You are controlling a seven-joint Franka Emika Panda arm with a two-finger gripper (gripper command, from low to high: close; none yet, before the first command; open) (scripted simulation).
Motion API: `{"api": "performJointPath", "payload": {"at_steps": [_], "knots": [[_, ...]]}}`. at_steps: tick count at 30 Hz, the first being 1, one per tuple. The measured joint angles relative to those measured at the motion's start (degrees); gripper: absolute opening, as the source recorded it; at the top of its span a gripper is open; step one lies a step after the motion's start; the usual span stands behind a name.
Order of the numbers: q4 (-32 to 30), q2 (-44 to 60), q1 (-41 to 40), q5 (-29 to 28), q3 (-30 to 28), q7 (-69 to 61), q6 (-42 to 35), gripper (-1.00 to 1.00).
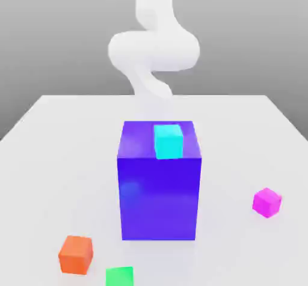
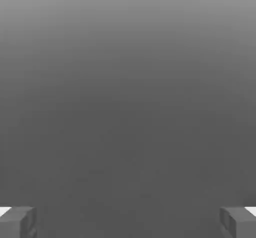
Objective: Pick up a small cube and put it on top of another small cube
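The white arm (image 1: 153, 50) rises behind the big blue-violet block (image 1: 159, 185) at the far side of the pale desk (image 1: 54, 158), its blurred links seeming to bend in an S-shape, though its exact pose is hard to read. In the hand view the claw (image 2: 128, 222) is spread wide with nothing between its grey fingertips (image 2: 20, 222), facing plain grey. The small magenta cube (image 1: 266, 202) sits on the desk toward the exterior view's right, well apart from the block, which carries a cyan cube (image 1: 168, 140); an orange cube (image 1: 76, 255) and a green cube (image 1: 119, 276) lie near the front.

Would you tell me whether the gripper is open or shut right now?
Open: in the hand view, the gripper's two fingertips sit far apart with nothing between them.
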Motion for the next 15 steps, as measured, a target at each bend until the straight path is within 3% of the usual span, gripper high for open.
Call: {"api": "performJointPath", "payload": {"at_steps": [15], "knots": [[-15.2, 31.3, 11.6, 0.0, 16.5, 5.8, 18.6, 0.00]]}}
